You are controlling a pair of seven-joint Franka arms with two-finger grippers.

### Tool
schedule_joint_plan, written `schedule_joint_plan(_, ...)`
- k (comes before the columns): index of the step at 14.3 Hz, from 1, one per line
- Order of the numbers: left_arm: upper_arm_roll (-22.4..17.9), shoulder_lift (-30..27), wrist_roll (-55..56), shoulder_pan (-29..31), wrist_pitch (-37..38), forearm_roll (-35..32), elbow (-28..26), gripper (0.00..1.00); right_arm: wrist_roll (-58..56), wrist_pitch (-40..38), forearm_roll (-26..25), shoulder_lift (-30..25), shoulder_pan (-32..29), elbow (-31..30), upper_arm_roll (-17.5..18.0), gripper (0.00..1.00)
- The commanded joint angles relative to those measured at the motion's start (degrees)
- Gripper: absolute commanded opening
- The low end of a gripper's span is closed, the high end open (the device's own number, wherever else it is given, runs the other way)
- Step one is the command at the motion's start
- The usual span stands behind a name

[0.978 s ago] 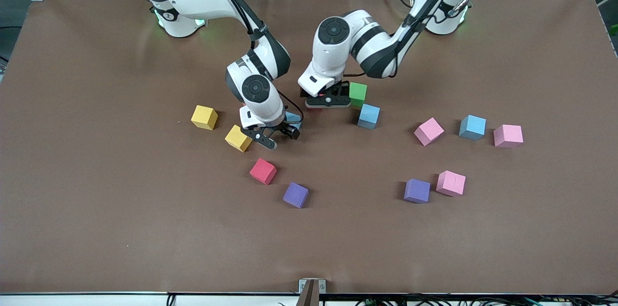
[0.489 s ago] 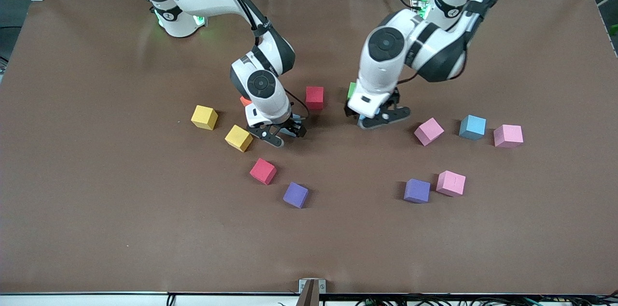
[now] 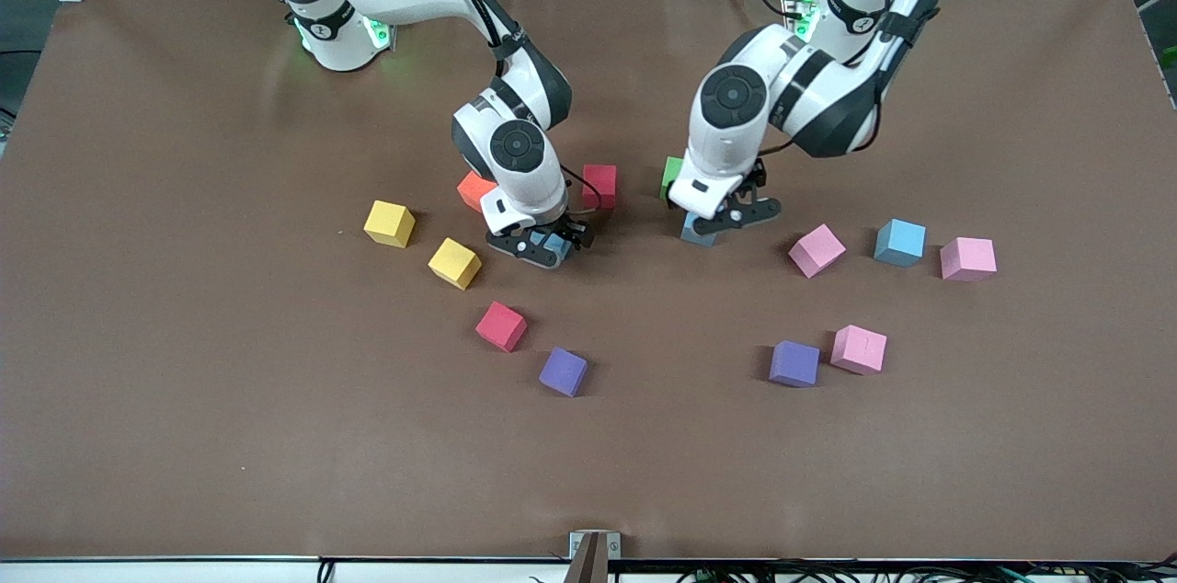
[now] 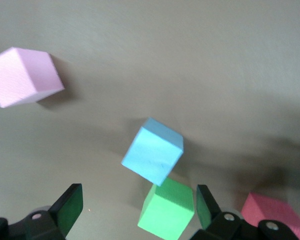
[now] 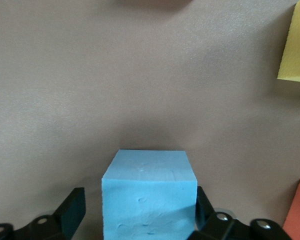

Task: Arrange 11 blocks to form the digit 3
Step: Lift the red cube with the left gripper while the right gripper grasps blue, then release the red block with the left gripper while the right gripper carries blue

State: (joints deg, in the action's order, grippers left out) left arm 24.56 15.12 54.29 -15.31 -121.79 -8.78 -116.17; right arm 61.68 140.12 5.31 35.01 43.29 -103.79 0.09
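We see the right gripper (image 5: 140,220) low at mid-frame, fingers spread and straddling a light blue block (image 5: 149,192) on the tabletop (image 3: 184,381); the left gripper (image 4: 140,212) hangs spread over another blue block (image 4: 153,150).

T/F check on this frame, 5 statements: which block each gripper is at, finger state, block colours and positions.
1. The right gripper has its fingers either side of a light blue block. True.
2. The left gripper is shut on the green block. False: its fingers are open and empty, over another light blue block beside the green one.
3. Two yellow blocks lie toward the right arm's end of the table. True.
4. The blocks already form the digit 3. False: they lie scattered on the table.
5. Both purple blocks sit farther from the front camera than the orange block. False: they sit nearer.
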Motion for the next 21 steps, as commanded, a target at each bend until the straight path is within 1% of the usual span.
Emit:
schedule_joint_plan(1,0.3,-4.0,-6.1,0.3,-5.3,1.1,-7.8,1.00,-0.3,-0.5,-1.1,-0.6,0.1,-1.3,-0.4,0.69)
schedule_joint_plan(2,0.4,-4.0,-7.2,0.3,-8.2,1.1,-9.8,1.00,-0.3,-0.8,-1.1,-0.6,0.1,-1.4,-0.4,0.49)
schedule_joint_plan(3,0.6,-4.0,-8.1,0.2,-12.1,1.1,-12.2,1.00,0.1,-0.8,-1.1,-0.6,0.2,-1.4,-0.4,0.20)
schedule_joint_plan(4,1.5,-3.3,-8.7,0.3,-15.2,1.1,-13.5,1.00,1.1,-0.9,-1.1,-0.7,0.4,-1.4,-0.4,0.01)
schedule_joint_plan(6,2.6,-1.9,-9.4,0.3,-17.0,1.1,-14.4,0.99,7.4,-1.5,-1.1,-1.7,0.3,-1.4,-0.5,0.00)
schedule_joint_plan(8,3.5,-1.1,-12.7,0.3,-18.3,1.1,-14.4,0.97,14.7,-1.9,-1.1,-3.6,-0.2,-2.2,-1.0,0.00)
schedule_joint_plan(10,4.3,0.8,-14.4,0.2,-20.5,1.1,-14.4,0.96,21.2,-1.8,-1.1,-6.6,-1.3,-5.8,-1.9,0.00)
schedule_joint_plan(11,5.2,2.0,-14.5,0.2,-21.8,1.1,-14.4,0.96,26.0,-1.9,-1.1,-7.8,-1.6,-7.2,-2.5,0.00)
schedule_joint_plan(12,5.3,2.5,-14.5,0.3,-22.4,1.1,-14.4,0.96,30.5,-1.8,-1.1,-9.1,-1.5,-8.8,-3.0,0.00)
schedule_joint_plan(14,5.3,3.0,-15.2,0.3,-22.3,0.9,-14.4,0.96,36.3,-1.0,-1.1,-10.5,-1.5,-10.7,-3.5,0.00)
schedule_joint_plan(16,5.2,3.2,-15.7,0.3,-22.3,0.8,-14.4,0.96,44.4,-0.9,-1.1,-12.0,-1.5,-11.4,-3.5,0.00)
schedule_joint_plan(17,5.2,3.2,-15.9,0.3,-21.9,0.8,-14.4,0.96,47.4,-0.9,-1.1,-13.8,-1.6,-13.7,-3.4,0.00)
schedule_joint_plan(19,5.2,3.2,-16.0,0.4,-21.6,0.7,-14.4,0.96,50.0,-0.6,-1.0,-17.8,-1.5,-19.5,-3.4,0.00)
schedule_joint_plan(20,5.2,3.2,-15.2,0.5,-21.6,0.8,-14.9,0.96,53.0,0.6,-0.9,-19.3,-1.5,-22.0,-3.3,0.00)
schedule_joint_plan(21,5.3,3.0,-15.2,1.9,-21.6,0.8,-16.0,0.96,56.5,1.8,-0.7,-19.6,-0.8,-23.5,-3.3,0.00)
